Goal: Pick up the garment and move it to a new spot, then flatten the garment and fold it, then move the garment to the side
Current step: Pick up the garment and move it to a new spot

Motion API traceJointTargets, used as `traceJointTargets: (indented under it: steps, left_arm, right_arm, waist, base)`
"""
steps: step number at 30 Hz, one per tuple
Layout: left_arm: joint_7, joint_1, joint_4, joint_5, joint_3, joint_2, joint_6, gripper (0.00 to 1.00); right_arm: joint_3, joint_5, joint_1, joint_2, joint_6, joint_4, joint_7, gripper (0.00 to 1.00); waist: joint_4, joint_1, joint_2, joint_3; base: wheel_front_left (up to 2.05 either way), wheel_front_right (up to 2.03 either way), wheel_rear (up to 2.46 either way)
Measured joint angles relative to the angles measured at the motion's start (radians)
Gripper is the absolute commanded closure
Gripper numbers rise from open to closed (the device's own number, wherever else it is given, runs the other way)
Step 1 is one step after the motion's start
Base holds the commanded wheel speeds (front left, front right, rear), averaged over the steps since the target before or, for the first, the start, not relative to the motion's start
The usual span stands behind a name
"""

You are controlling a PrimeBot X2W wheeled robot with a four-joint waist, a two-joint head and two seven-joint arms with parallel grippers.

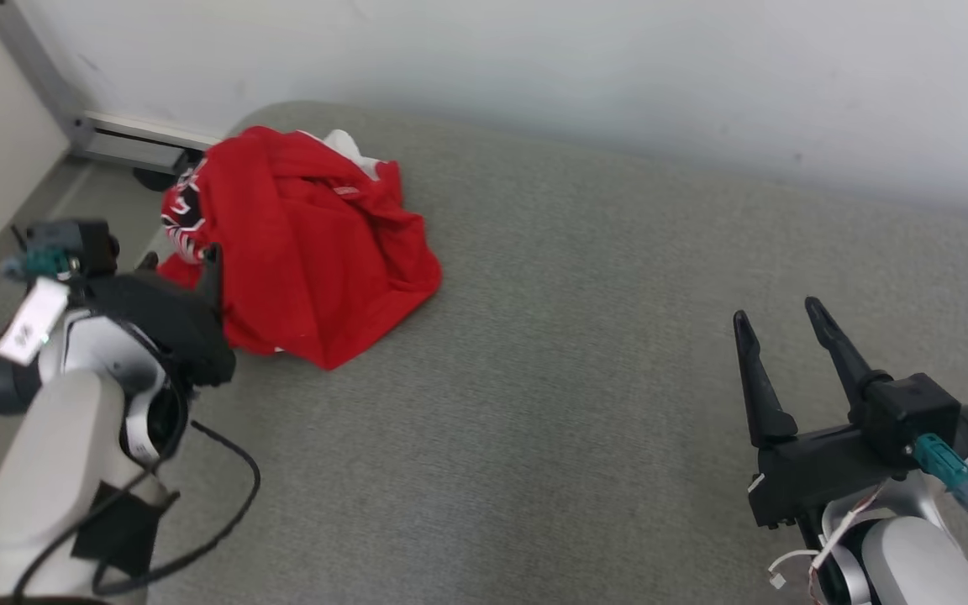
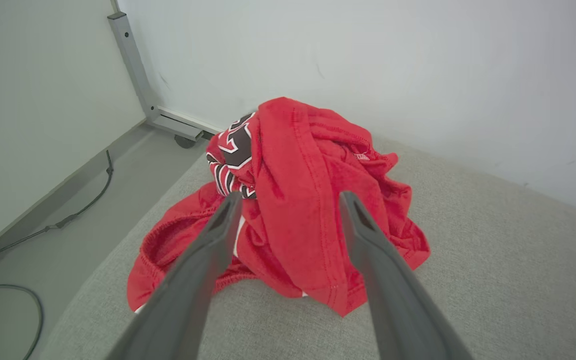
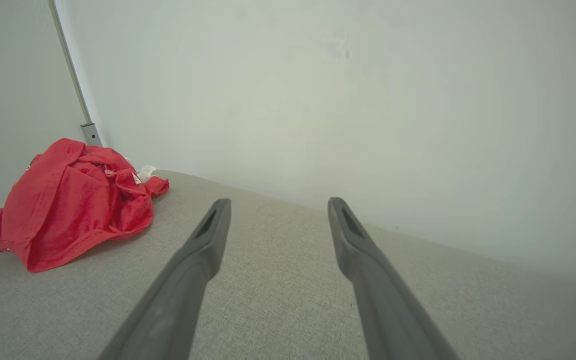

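Left pincer (image 2: 290, 200) spread; garment (image 1: 307, 244) heaped at surface's (image 1: 576, 378) far-left corner.

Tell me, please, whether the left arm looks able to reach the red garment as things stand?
Probably yes: the left gripper stands open, pointed at the crumpled red garment close ahead, with nothing between them.

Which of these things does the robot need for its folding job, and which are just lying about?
For the job: red garment, crumpled on the grey fabric surface; left claw, open, aimed at it; right claw, open, off to the side.
Just lying about: metal frame in the corner; floor cable.
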Motion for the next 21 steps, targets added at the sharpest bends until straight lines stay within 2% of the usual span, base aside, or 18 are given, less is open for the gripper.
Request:
traceJointTargets:
  steps: [6, 11, 14, 21]
  left_arm:
    - [0.104, -0.13, 0.082, 0.003, 0.001, 0.021, 0.002, 0.0]
    - [0.167, -0.156, 0.143, 0.044, 0.03, 0.099, 0.048, 0.0]
    - [0.198, -0.155, 0.166, 0.05, 0.056, 0.14, 0.055, 0.0]
    - [0.247, -0.17, 0.186, 0.044, 0.084, 0.148, 0.063, 0.0]
  right_arm:
    - [-0.024, -0.033, 0.058, -0.026, 0.0, -0.116, 0.052, 0.0]
    - [-0.043, -0.045, 0.059, -0.038, 0.0, -0.188, 0.099, 0.0]
    - [-0.041, -0.049, 0.05, -0.041, 0.0, -0.215, 0.126, 0.0]
    - [-0.06, -0.049, 0.018, -0.055, -0.001, -0.269, 0.174, 0.0]
  waist:
    - [-0.071, 0.0001, 0.0, 0.056]
    - [-0.136, 0.0001, 0.0, 0.107]
    - [-0.177, 0.0001, 0.0, 0.138]
    - [-0.264, 0.0, 0.0001, 0.216]
  base:
    - [0.0, 0.0, 0.0]
    - [0.0, 0.0, 0.0]
    - [0.0, 0.0, 0.0]
    - [0.0, 0.0, 0.0]
